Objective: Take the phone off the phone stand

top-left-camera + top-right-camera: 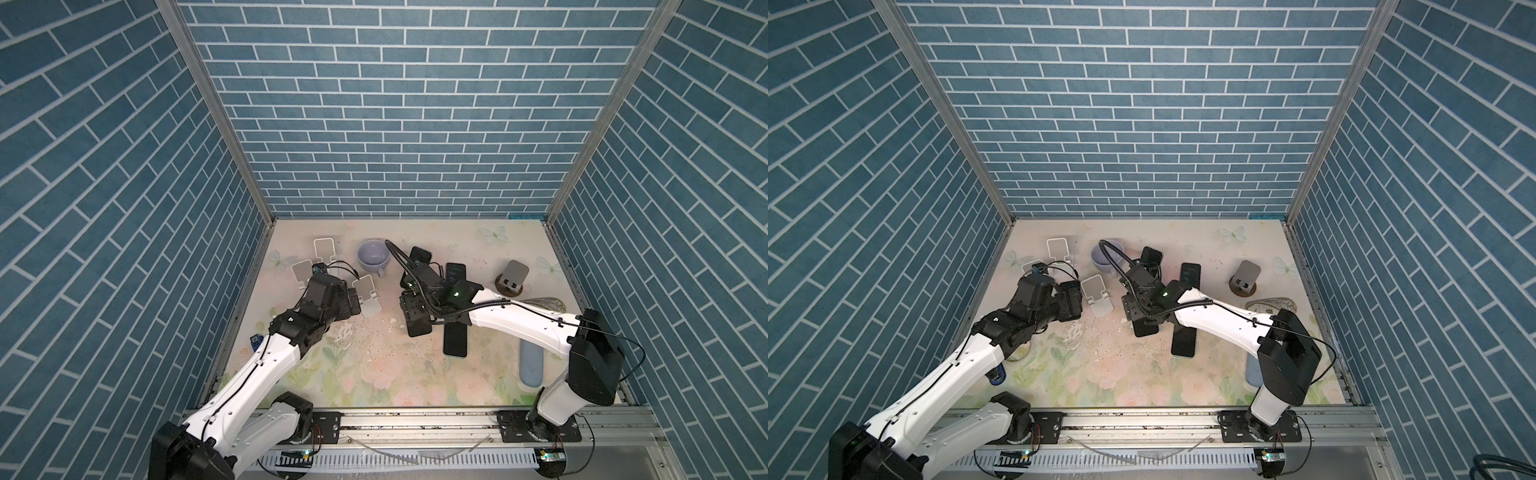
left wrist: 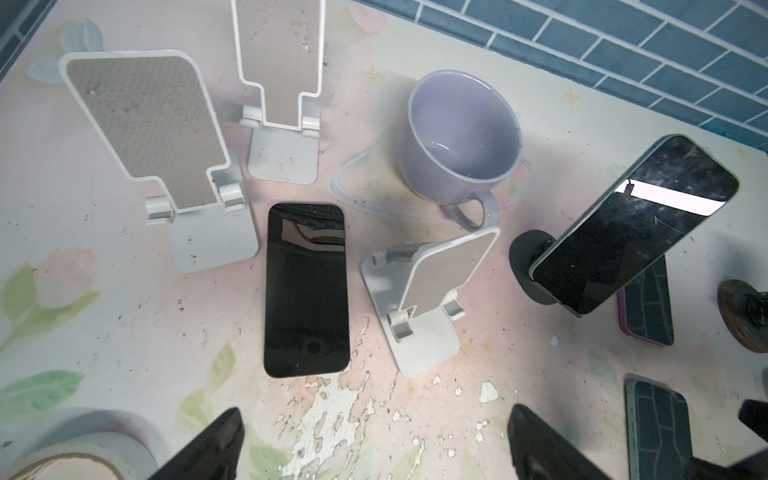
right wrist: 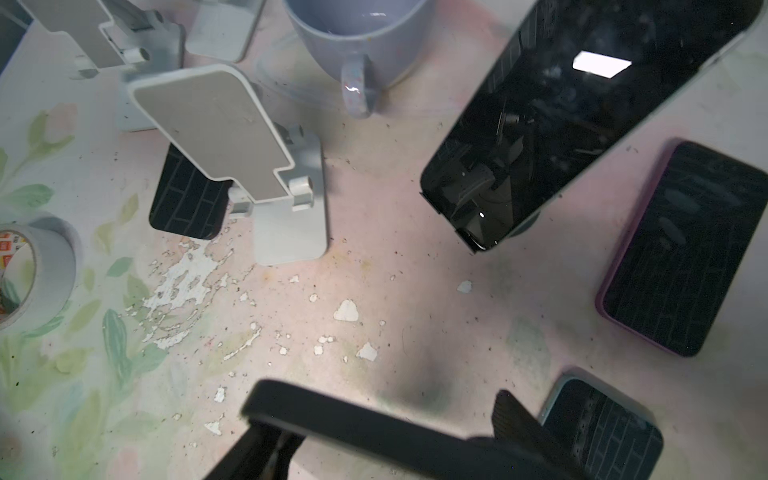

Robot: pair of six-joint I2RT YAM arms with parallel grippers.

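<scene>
My right gripper is shut on a black phone, held flat a little above the middle of the table; in the right wrist view its edge runs across the jaws. Behind it another dark phone leans on a black round phone stand, seen in both top views. My left gripper is open and empty over the table, beside a white phone stand that holds nothing.
Two more white stands and a lavender mug stand at the back left. Phones lie flat on the table. A grey stand on a wooden base is at the right. A tape roll lies near the left arm.
</scene>
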